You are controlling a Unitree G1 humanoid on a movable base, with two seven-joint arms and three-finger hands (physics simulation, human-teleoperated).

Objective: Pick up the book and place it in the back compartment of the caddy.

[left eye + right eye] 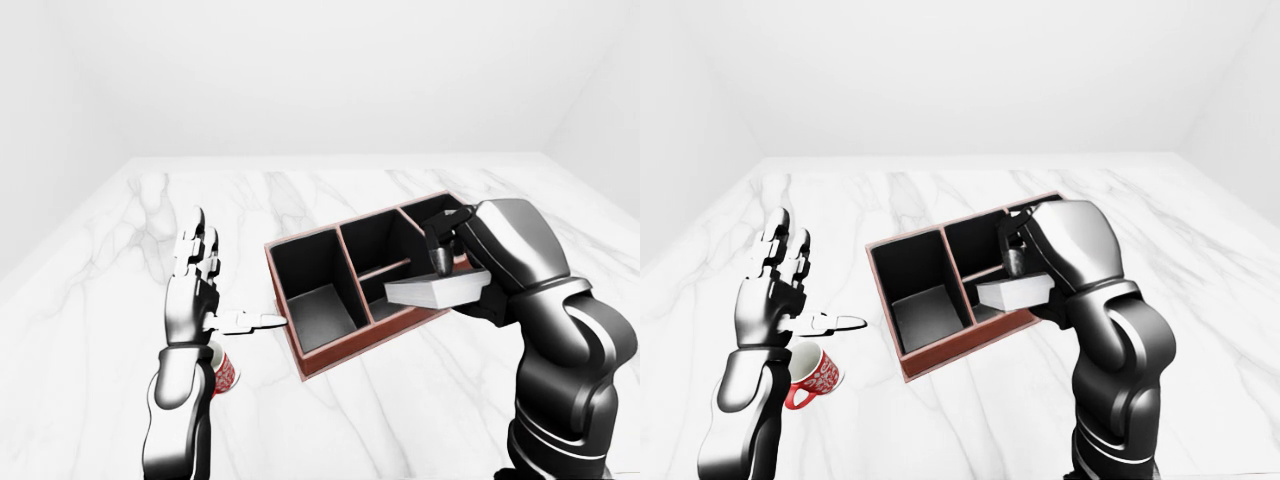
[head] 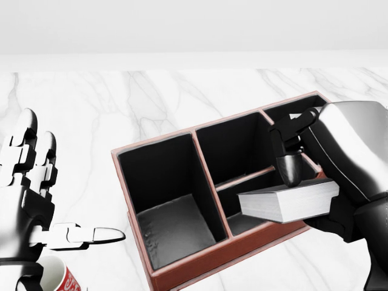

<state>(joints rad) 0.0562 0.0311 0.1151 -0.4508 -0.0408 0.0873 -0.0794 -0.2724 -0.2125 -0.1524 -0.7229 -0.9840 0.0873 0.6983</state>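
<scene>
The right robot hand (image 2: 303, 182) is clamped on the book (image 2: 288, 203), one dark finger (image 2: 290, 165) pressing on the top cover and the rest of the grip wrapped under and behind it, hidden by the book and the forearm. The book is held flat and off the tabletop (image 2: 79, 115), its pale page edge facing the bottom of the head view and its long axis running roughly left to right there, slightly tilted. It hovers over the caddy (image 2: 182, 267), above the lower right wall and the small divided middle compartment (image 2: 245, 200). The rear compartment of the caddy's middle section I judge to be the back compartment, though the frames do not settle this. If so, the book lies just below and right of its target in that view, so the coming move calls for a short carry to the left, over the middle section, and down into it, and probably tipping the book on edge to fit the opening. The right hand is plainly the nearer. The left robot hand (image 2: 36, 200) stands well apart at the left, fingers spread and thumb pointing toward the caddy, holding nothing, above a red patterned mug (image 1: 815, 372) on the tabletop.
</scene>
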